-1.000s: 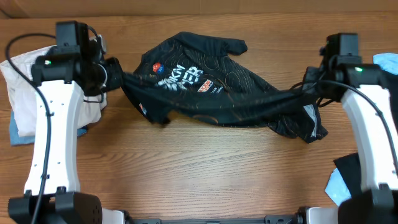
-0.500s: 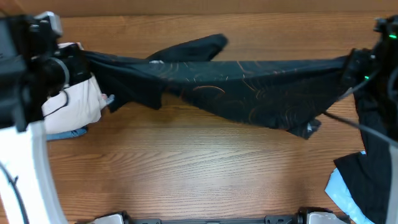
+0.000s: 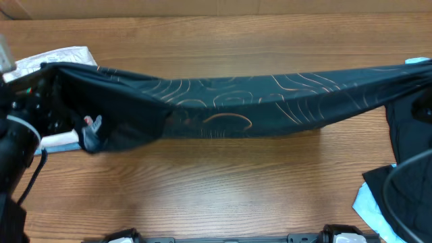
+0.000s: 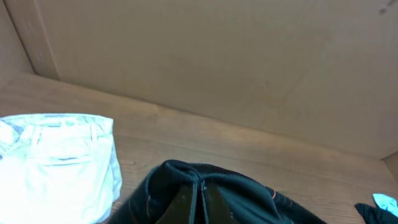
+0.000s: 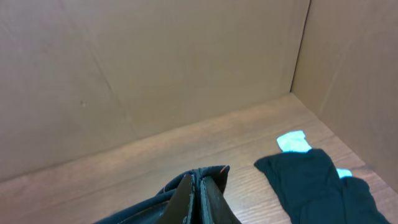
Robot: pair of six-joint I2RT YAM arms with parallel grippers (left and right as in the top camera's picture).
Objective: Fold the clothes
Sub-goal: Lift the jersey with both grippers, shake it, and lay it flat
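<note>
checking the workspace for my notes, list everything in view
sports top: one, black with orange lines, stretched left to right
white garment: one, white, folded, far left
black garment: at least one, plain black, far right
blue cloth: count unclear, light blue, beside the black garment
table: one, brown wood, under everything
cardboard walls: two seen, tan, back and right side
left gripper: one, dark, shut on the sports top
right gripper: one, dark, shut on the sports top

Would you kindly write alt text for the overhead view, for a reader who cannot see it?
A black sports top with orange wavy lines is stretched in a long band across the wooden table, from the dark left arm to the right edge. A white garment lies at far left; plain black clothing and something light blue lie at lower right.
</note>
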